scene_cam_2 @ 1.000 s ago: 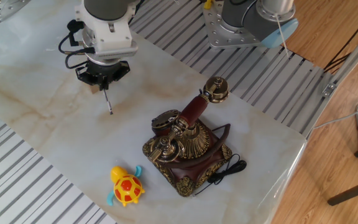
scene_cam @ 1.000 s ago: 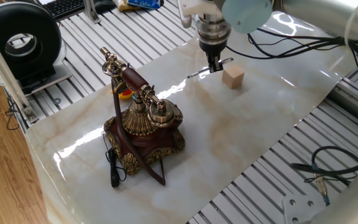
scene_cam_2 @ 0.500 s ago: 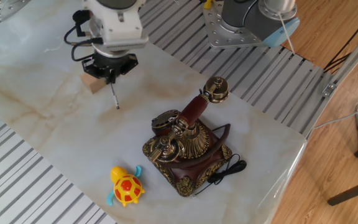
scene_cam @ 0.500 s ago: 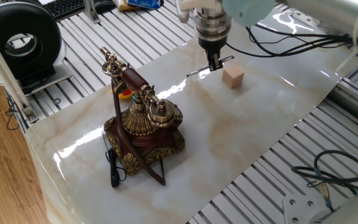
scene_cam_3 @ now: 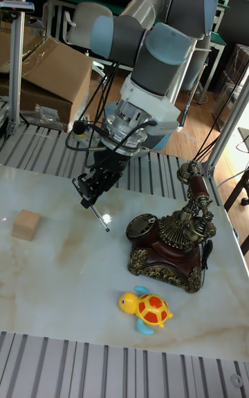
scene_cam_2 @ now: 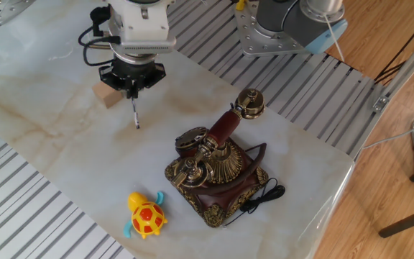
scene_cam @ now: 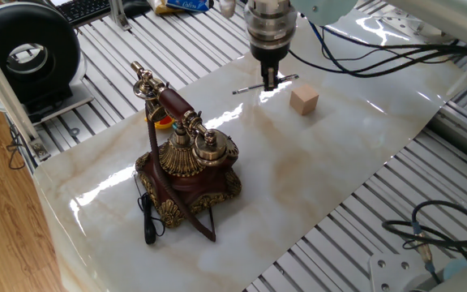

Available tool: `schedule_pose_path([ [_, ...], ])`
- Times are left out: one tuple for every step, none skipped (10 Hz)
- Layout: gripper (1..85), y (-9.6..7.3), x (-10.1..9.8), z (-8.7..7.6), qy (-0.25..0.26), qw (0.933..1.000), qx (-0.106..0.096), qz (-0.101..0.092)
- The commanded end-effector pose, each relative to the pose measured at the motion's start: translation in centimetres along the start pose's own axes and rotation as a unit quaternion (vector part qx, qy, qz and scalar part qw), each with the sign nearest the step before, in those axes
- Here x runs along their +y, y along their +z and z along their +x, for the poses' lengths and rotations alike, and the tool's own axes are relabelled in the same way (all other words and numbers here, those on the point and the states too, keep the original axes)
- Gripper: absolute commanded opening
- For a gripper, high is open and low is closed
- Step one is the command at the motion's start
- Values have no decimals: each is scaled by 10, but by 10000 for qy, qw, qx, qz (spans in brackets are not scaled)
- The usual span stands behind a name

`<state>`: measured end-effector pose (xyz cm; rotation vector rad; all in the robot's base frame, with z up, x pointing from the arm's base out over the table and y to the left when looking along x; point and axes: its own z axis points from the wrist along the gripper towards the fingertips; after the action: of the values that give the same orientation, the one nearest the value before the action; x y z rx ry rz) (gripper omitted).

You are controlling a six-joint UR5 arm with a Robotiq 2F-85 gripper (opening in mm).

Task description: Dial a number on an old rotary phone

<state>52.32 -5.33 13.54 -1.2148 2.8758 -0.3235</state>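
Observation:
The old rotary phone (scene_cam: pixel 189 166) (scene_cam_2: pixel 218 173) (scene_cam_3: pixel 169 242), dark red wood with brass trim, stands on the marble sheet with its handset (scene_cam_2: pixel 225 128) in the cradle and its dial (scene_cam_3: pixel 145 224) facing the arm. My gripper (scene_cam: pixel 270 79) (scene_cam_2: pixel 131 92) (scene_cam_3: pixel 90 194) hangs above the sheet between the phone and a small wooden cube (scene_cam: pixel 304 100) (scene_cam_2: pixel 105 95) (scene_cam_3: pixel 26 224). It is shut on a thin metal stick (scene_cam: pixel 254 88) (scene_cam_2: pixel 135 115) (scene_cam_3: pixel 100 218) held roughly level above the sheet, well short of the dial.
A yellow and orange toy turtle (scene_cam_2: pixel 146 214) (scene_cam_3: pixel 149 309) lies near the phone's base. The phone's black cord (scene_cam: pixel 147 219) trails off one side. Ribbed metal table (scene_cam_2: pixel 34 208) surrounds the marble sheet. A black round device (scene_cam: pixel 31 53) and loose cables (scene_cam: pixel 428 227) sit at the edges.
The gripper with the stick has moved away from the wooden cube toward the phone. The phone, cube and turtle have stayed in place.

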Motion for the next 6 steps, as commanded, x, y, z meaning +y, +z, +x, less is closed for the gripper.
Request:
schedule_pose_path([
  [13, -11, 23, -1, 773, 9969, 132, -63],
  [13, -14, 15, 13, 612, 9972, 401, 178],
  [13, -14, 9, 16, 311, 9981, 442, 281],
  [13, -14, 18, 12, 618, 9973, 378, 106],
  [13, -13, 20, 12, 727, 9966, 373, 72],
  [13, -13, 19, 10, 695, 9970, 339, 101],
])
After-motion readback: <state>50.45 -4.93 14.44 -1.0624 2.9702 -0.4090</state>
